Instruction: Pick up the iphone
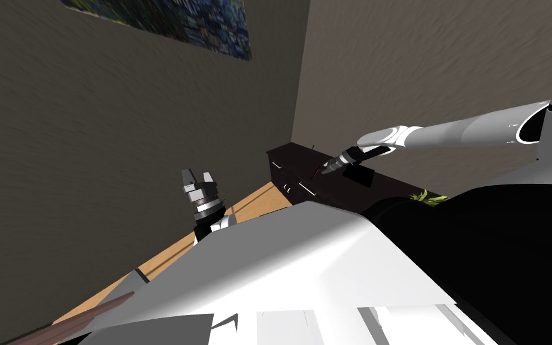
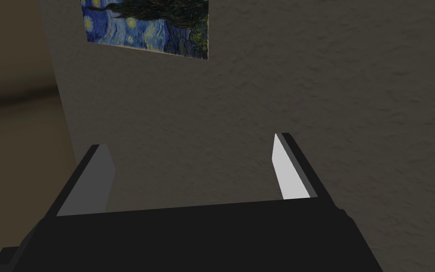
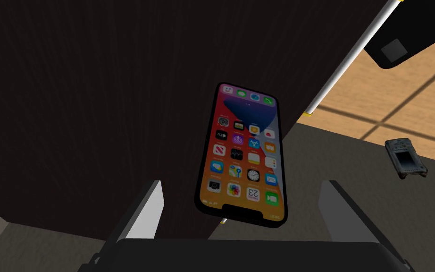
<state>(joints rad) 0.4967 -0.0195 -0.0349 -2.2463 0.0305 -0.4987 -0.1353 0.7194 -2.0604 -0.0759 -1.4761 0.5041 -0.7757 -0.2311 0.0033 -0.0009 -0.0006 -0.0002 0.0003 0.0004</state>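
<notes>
Dark cabinet (image 1: 290, 163) in the corner, and the right arm is stretched out over its top (image 3: 94, 118). The right gripper (image 3: 242, 184) hangs low above it, fingers (image 3: 148, 212) spread wide with nothing in them. There's the phone (image 3: 242, 153), screen lit and face up, lying at the edge of the top, between the two fingers and touching neither. The left gripper (image 1: 197, 175) is held up by the wall, jaws wide open, empty too.

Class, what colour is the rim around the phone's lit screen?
Black. The phone shows best in the right wrist view.
</notes>
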